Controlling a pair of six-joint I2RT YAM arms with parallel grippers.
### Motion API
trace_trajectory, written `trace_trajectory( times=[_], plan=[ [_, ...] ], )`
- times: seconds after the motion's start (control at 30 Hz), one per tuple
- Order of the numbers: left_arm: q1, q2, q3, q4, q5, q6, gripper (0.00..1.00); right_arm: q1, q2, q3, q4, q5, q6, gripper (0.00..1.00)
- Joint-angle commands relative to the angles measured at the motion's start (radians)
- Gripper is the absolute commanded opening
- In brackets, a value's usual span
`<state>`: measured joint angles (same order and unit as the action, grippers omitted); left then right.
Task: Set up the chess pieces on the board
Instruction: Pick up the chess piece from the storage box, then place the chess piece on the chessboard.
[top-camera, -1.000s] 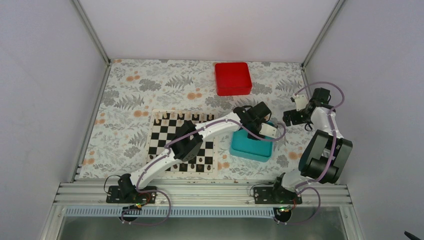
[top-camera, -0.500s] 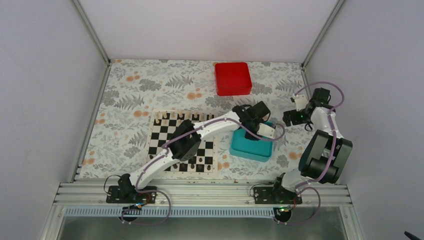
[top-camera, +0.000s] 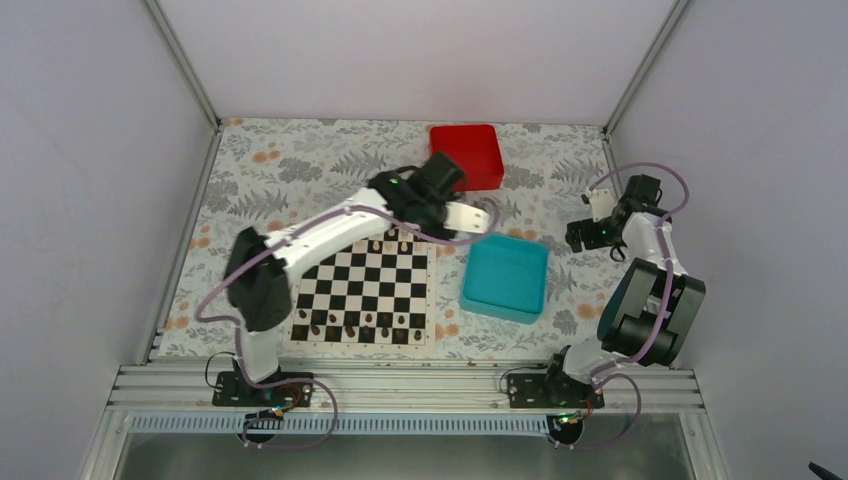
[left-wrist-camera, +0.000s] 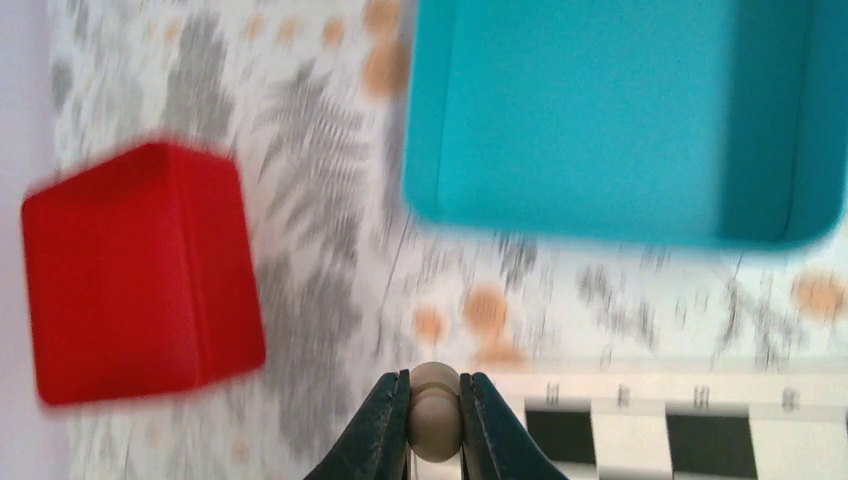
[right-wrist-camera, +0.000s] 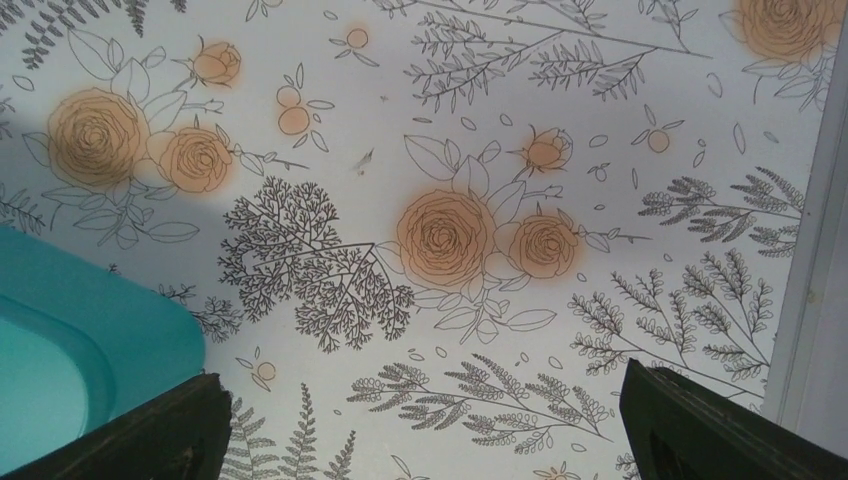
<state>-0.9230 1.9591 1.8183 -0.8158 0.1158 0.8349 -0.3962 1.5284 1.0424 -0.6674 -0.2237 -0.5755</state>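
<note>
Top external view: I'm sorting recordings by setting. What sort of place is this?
Probably a lab robot cell, not a home: plain white panels wall in the table, two arms are bolted to an aluminium rail, and a chessboard is staged.

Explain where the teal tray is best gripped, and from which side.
Grip the tray by its thin upright wall, coming down from above, astride the rim. It lies flat and open-topped, and looks too wide to span whole.

Nothing legible; edge marks (left-wrist-camera: 702, 397) on the board (left-wrist-camera: 690, 440) are blurred.
</note>
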Motion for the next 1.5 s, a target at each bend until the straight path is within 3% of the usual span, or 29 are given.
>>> trace_trajectory(
  times=[0.0, 0.27, 0.5, 1.47],
  plan=[
    [0.131, -0.169, -0.242, 0.040, -0.077, 0.018, 0.13, -0.013, 0.013, 0.042, -0.006, -0.032, -0.007, 1.00],
    [0.418, -0.347, -0.602, 0.201, -0.056, 0.043, 0.13, -0.002, 0.027, 0.078, -0.029, -0.051, 0.012, 1.00],
    [0.545, -0.356, -0.741, 0.294, -0.018, 0.066, 0.13, 0.009, 0.026, 0.082, -0.039, -0.041, 0.020, 1.00],
    [0.583, -0.224, -0.799, 0.309, 0.011, 0.081, 0.13, 0.011, 0.025, 0.048, -0.037, -0.014, 0.015, 1.00]
  ],
)
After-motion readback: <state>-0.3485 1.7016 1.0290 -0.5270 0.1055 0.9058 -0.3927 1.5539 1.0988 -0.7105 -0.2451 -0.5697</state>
